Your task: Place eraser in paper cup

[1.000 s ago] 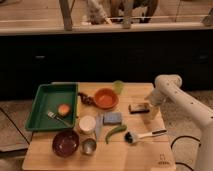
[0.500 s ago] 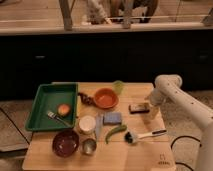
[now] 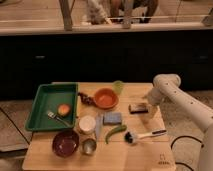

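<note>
No text, label, brand or number can be read anywhere on the table or the things on it. There is a small dark mark near the table's front right corner, possibly a logo or stamp, but it is too faint to make out. The gripper sits low at the table's right side by the eraser and carries no legible marking.

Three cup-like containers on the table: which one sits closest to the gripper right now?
The pale green cup at the table's back edge, beside the orange bowl. The white cup and metal cup stand farther from the gripper.
</note>
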Controlling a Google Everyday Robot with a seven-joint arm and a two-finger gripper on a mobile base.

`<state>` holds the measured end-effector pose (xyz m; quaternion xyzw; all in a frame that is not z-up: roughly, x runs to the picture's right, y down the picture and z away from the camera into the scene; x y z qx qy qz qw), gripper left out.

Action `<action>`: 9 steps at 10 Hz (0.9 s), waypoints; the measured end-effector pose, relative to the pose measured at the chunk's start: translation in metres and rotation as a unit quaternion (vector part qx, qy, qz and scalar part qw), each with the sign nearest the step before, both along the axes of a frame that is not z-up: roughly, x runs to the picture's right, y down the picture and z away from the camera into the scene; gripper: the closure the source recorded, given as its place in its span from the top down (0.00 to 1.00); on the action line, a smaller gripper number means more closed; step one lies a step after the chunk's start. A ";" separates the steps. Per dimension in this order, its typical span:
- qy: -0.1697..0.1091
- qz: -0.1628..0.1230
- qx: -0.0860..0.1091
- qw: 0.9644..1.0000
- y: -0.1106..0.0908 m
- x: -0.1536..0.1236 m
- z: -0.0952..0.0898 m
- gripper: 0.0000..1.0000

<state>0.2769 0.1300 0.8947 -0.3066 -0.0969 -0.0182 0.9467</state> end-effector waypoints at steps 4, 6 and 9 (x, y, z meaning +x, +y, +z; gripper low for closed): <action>-0.025 -0.023 -0.003 0.999 0.004 -0.024 -0.001 0.80; -0.033 -0.027 -0.004 0.999 0.004 -0.029 0.001 0.80; -0.038 -0.035 -0.009 0.999 0.007 -0.032 0.003 0.58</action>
